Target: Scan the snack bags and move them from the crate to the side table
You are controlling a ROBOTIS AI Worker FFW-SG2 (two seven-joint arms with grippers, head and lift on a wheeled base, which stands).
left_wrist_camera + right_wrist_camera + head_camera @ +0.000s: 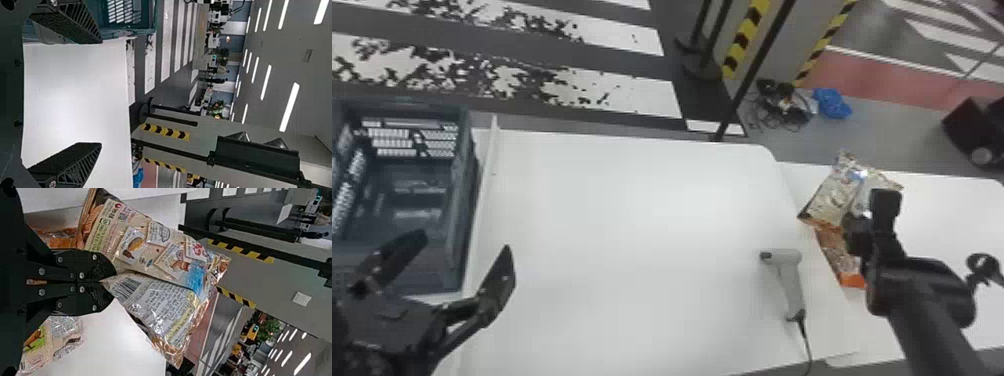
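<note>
Snack bags [834, 250]: side table [947, 215], left edge | right end effector [854, 225]: pinching one bag [832, 197], above that edge | left end effector [463, 245]: spread, near table [632, 210]'s left edge and crate [463, 200] | scanner [789, 277]: near table's right edge

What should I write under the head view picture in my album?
A robot's open left hand by the crate, a scanner on the white table, and snack bags at the right.

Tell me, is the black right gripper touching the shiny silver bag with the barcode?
Touching: the right wrist view shows the gripper pinching the bag by its edge between fingertips.
</note>
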